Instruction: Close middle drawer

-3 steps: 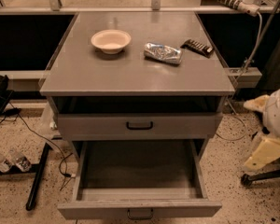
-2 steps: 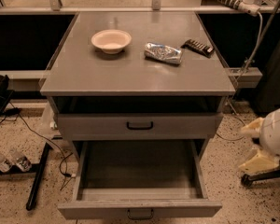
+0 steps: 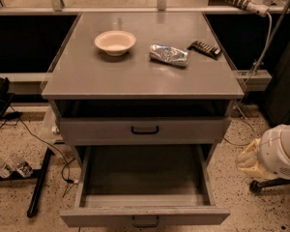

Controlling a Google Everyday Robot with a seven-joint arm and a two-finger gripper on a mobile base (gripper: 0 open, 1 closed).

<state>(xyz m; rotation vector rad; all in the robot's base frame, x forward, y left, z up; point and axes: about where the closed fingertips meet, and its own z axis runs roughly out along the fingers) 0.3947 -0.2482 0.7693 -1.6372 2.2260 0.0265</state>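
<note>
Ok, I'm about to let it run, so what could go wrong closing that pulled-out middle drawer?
The gripper hangs right of the middle drawer, not before its front, so swinging in it may clip the right front corner. The pull sits at the frame's lower edge, so contact may go unseen.

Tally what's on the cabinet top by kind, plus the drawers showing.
Bowl: 1
Foil packet: 1
Black bar: 1
Drawers: 2, the first drawer and the open middle drawer
Total: 5
Gripper: low right, beside the cabinet.
</note>
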